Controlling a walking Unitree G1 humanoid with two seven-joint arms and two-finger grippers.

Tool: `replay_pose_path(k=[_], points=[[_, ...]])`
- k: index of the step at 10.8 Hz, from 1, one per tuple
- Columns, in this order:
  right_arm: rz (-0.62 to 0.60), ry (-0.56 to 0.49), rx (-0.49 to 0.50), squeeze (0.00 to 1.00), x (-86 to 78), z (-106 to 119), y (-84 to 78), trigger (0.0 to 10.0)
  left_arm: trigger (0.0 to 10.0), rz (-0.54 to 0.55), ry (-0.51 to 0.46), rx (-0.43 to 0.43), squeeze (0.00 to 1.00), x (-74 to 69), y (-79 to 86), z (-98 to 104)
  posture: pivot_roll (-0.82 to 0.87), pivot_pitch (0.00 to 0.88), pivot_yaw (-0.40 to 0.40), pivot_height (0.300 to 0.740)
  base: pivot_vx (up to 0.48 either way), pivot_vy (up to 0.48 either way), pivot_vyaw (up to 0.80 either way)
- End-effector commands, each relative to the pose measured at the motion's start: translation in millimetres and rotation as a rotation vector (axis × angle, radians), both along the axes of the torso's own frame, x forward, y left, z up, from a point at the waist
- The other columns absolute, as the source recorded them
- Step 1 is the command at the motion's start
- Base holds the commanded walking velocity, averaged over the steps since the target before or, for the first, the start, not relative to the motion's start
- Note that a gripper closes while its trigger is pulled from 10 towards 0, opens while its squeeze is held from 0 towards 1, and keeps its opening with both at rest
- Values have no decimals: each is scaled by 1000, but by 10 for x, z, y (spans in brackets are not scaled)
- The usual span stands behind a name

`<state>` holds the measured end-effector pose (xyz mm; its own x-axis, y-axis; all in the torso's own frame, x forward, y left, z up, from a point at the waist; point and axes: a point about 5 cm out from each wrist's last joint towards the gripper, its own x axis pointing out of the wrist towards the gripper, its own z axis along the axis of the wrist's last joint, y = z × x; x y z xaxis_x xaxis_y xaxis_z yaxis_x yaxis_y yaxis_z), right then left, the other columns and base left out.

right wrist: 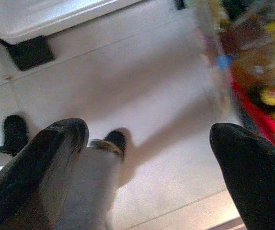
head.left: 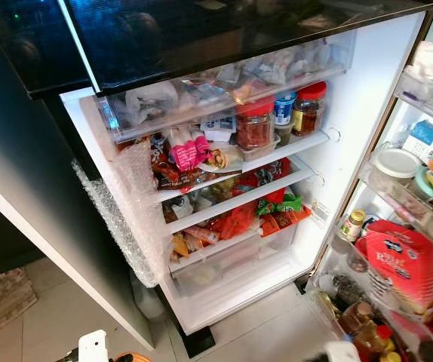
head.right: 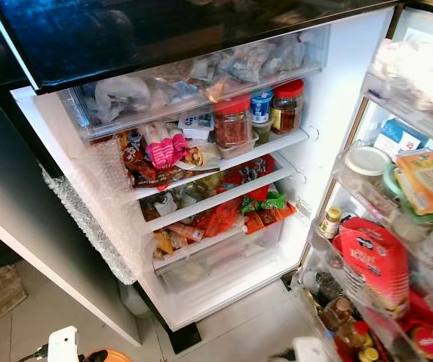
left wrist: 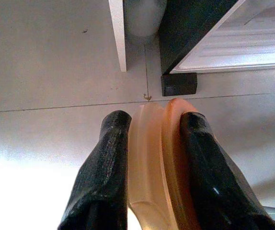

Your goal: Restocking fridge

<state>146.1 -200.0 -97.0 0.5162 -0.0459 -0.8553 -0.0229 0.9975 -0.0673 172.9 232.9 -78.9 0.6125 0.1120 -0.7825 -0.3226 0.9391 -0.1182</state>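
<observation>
Btwn left gripper fingers: orange container, above floor.

I'm looking into a home kitchen: an open fridge crammed with jars, snack packets and door bottles, standing on a pale tiled floor.

Red bag in right door shelf: white lettering, first letters look like "RI", rest too blurred to read. Labels on jars, blue-white box, yellow pack: print present, illegible.
</observation>
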Motion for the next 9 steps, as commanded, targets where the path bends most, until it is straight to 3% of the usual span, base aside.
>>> replay_pose_path(k=[1, 9], points=[[11, 6, 3, 0, -15, -13, 46, 10000, 10000, -14, 58, 1, 0, -130, 9, -61, -104, 27, 61, 740, 0, 0, 0], [5, 77, -1, 0, -288, -56, -204, 10000, 10000, -7, 51, -7, 0, -124, -4, -61, -107, 29, 54, 740, 0, -297, 0]])
